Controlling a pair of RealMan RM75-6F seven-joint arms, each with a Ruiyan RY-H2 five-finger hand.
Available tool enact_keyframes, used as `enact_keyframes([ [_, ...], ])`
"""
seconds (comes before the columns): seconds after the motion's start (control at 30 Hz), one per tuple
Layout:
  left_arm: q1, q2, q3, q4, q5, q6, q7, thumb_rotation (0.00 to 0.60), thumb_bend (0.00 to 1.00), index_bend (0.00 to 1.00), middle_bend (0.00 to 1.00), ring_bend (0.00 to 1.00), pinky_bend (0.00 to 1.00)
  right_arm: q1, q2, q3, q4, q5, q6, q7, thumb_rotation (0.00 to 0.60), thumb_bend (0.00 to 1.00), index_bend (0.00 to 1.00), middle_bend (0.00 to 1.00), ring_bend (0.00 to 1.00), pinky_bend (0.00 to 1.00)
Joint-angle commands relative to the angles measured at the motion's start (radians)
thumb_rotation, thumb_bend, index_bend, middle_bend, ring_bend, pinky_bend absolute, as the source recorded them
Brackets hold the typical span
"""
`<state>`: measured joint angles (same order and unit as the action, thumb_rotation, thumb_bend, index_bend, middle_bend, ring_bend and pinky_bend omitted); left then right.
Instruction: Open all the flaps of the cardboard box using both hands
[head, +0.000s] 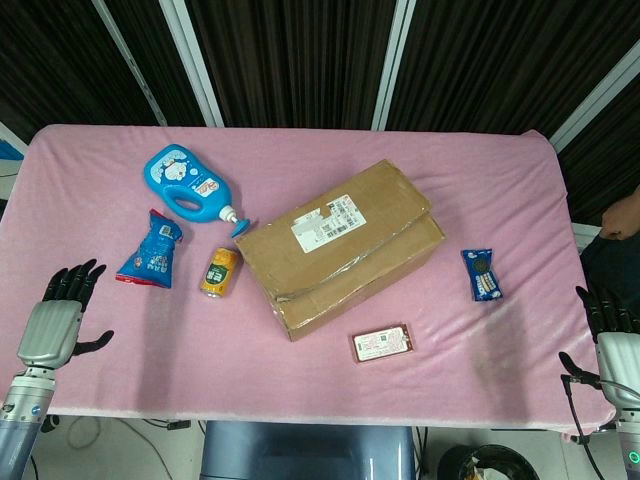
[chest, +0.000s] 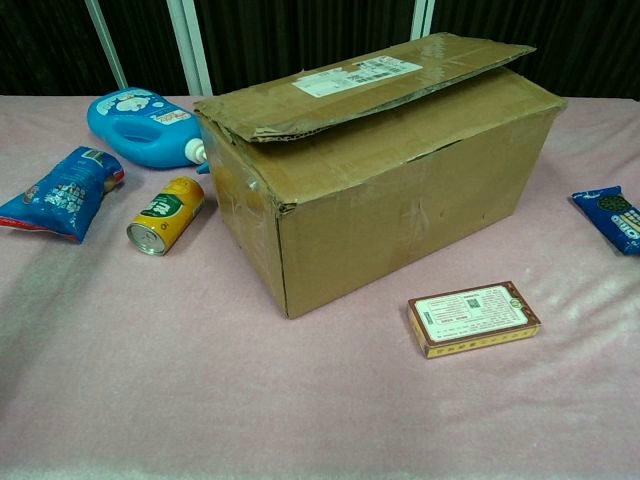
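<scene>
Right hand (head: 612, 335) cropped at frame edge, cardboard box (head: 343, 245) interior hidden

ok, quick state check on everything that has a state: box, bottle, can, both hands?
cardboard box: flaps down, top flap slightly lifted
blue bottle: lying on its side, cap on
yellow can: lying on its side
left hand: holds nothing, fingers apart
right hand: holds nothing, at the table edge

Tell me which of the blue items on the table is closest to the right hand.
The small blue packet right of the box; the blue bottle and blue bag lie left.
</scene>
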<state>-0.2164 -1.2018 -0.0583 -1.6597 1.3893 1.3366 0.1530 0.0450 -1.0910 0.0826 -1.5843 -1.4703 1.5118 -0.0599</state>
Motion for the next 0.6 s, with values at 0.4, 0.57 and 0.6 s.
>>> enact_keyframes([
  [0.4,0.000,-0.001,0.005,0.009,0.026,0.011,-0.006,0.600,0.16,0.00,0.00,0.00,0.00,-0.002,-0.008,0.007,0.005,-0.001,0.015,0.005,0.600,0.29,0.00,0.00,0.00,0.21],
  [0.57,-0.009,0.000,0.004,0.009,0.069,0.028,0.000,0.600,0.22,0.00,0.00,0.00,0.00,-0.002,-0.010,0.011,0.012,0.011,0.010,0.008,0.600,0.29,0.00,0.00,0.00,0.21],
  [0.6,-0.013,0.002,0.004,0.007,0.084,0.033,0.005,0.600,0.26,0.00,0.00,0.00,0.00,-0.002,-0.011,0.012,0.013,0.014,0.008,0.009,0.600,0.29,0.00,0.00,0.00,0.21],
])
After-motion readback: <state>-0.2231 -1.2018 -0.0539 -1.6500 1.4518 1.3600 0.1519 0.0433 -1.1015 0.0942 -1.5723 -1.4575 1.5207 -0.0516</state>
